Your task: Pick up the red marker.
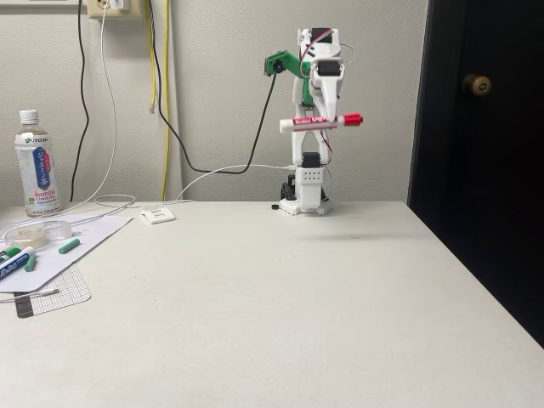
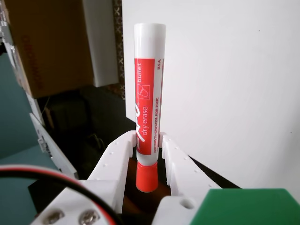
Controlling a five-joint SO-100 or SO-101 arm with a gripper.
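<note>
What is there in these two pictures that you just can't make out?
- Red marker, wrist view: the claw fingers cover part of its label, so the brand name is cut short.
- Blue-labelled marker, fixed view: cut off by the left edge.
- Bottle, fixed view: its label print is too small to read.
- Wall socket, fixed view: cropped by the top edge.

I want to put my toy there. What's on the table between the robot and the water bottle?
In the fixed view, cables and a small white square piece lie between the robot's base and the bottle.
</note>
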